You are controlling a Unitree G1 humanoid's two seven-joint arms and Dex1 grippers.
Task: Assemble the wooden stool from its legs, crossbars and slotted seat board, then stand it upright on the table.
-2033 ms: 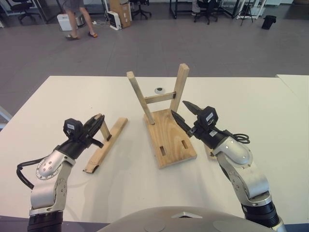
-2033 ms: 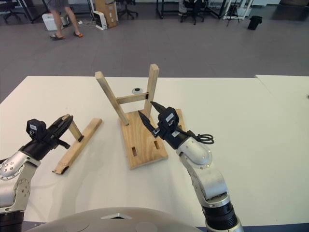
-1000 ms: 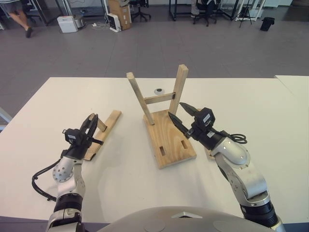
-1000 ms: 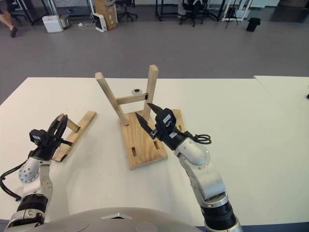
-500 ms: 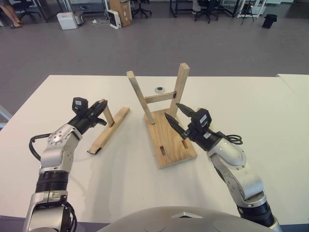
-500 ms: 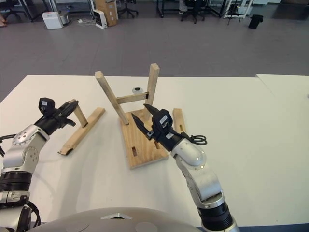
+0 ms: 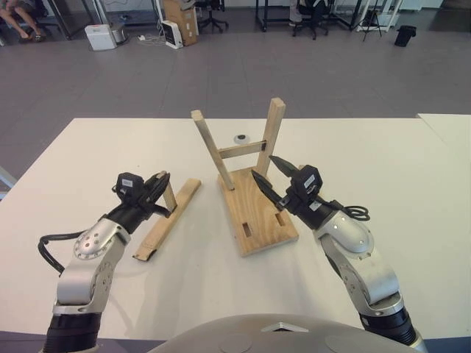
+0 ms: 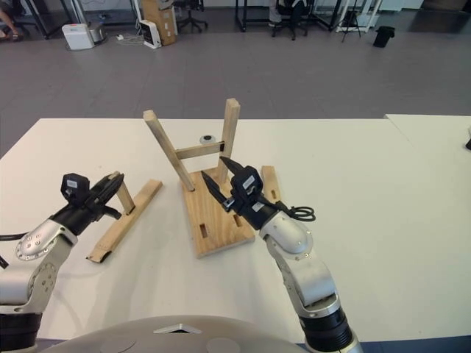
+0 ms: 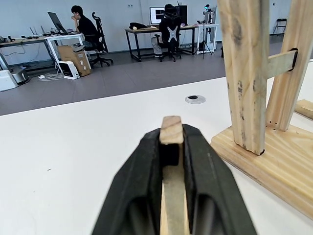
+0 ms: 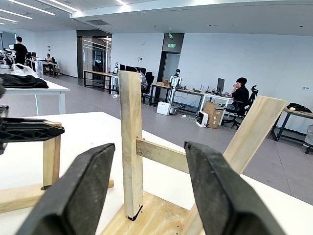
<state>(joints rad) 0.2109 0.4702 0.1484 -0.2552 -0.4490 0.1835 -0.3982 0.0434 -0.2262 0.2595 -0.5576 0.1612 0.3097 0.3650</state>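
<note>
The slotted seat board lies flat mid-table. Two legs, joined by a crossbar, stand up from its far end. To its left a second leg lies on the table with a short crossbar stub sticking up. My left gripper is shut on that stub. Above the board's right part, beside the right standing leg, my right gripper hovers open and holds nothing. In the right wrist view its fingers frame the standing legs.
Another loose wooden piece lies on the table just right of the board, partly behind my right arm. A small round grommet sits in the tabletop behind the legs. The white table has bare room to the right and near the front.
My left gripper, still shut on the stub, has drawn back toward the near edge, and the lying leg has shifted with it. The right gripper has hardly moved.
</note>
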